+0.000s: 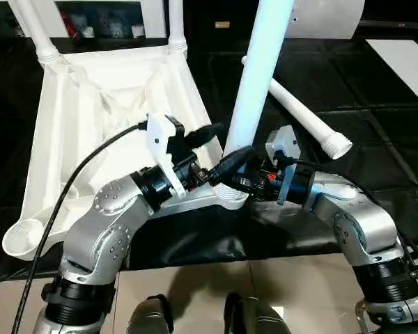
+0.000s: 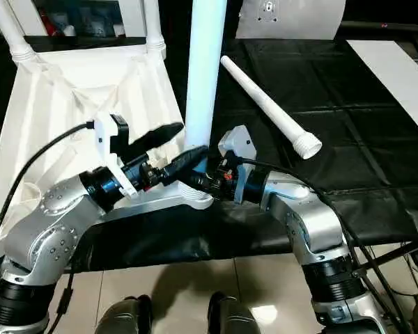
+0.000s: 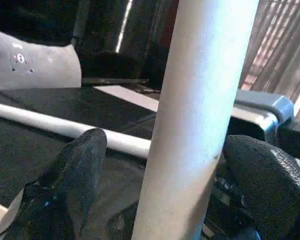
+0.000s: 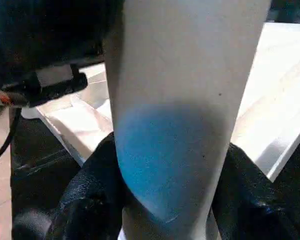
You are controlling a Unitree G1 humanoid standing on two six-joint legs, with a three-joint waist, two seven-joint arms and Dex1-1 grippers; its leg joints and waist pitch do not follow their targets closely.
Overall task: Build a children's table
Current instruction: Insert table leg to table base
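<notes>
Head views: step in hand is seating third leg (image 1: pixel 261 76) upright in near-right corner socket (image 1: pixel 231 198) of upturned table top (image 1: pixel 104 139). Two legs already stand at 11–12 o'clock; fourth leg (image 1: pixel 299 115), smooth tapered tube with ribbed end, lies on black cover at 2 o'clock.
Left wrist view: left gripper (image 3: pixel 160 195) spread wide around leg, not clamping.
Right wrist view: right gripper (image 4: pixel 165 200) half-closed, gripping leg base.
Next, you likely press leg straight down, keep it plumb.
</notes>
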